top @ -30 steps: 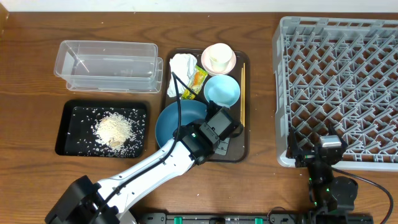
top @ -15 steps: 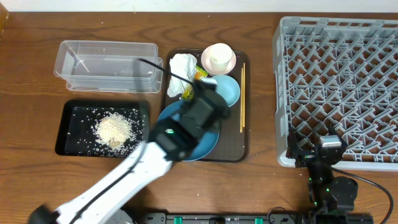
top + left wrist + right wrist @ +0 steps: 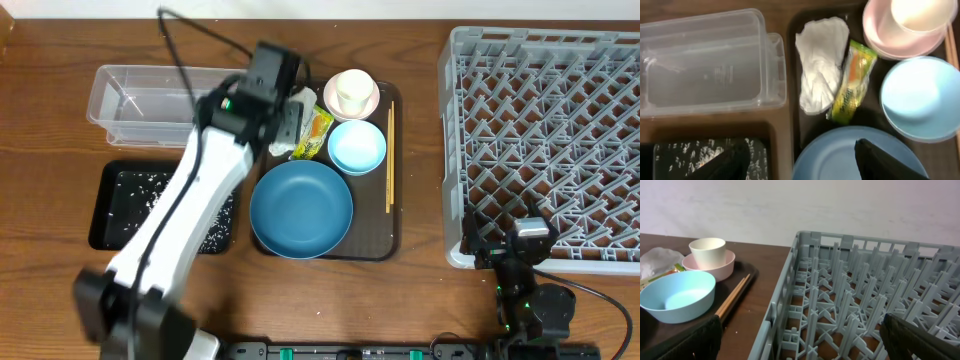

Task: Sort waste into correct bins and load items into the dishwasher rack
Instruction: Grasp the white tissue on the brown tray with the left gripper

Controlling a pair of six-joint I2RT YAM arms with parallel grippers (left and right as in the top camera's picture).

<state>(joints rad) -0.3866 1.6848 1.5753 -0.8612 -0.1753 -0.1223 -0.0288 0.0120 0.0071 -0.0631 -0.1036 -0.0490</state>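
Having swung up from the dark-blue plate, now lying flat on the brown tray, the left gripper hangs spread and empty above the crumpled napkin and snack wrapper, probably the next waste to bin.

Overhead: left arm hides right half of black tray and most of napkin; rack cut by right edge. Left wrist: dark-blue plate, pink bowl, cup, light-blue bowl cropped by frame edges.
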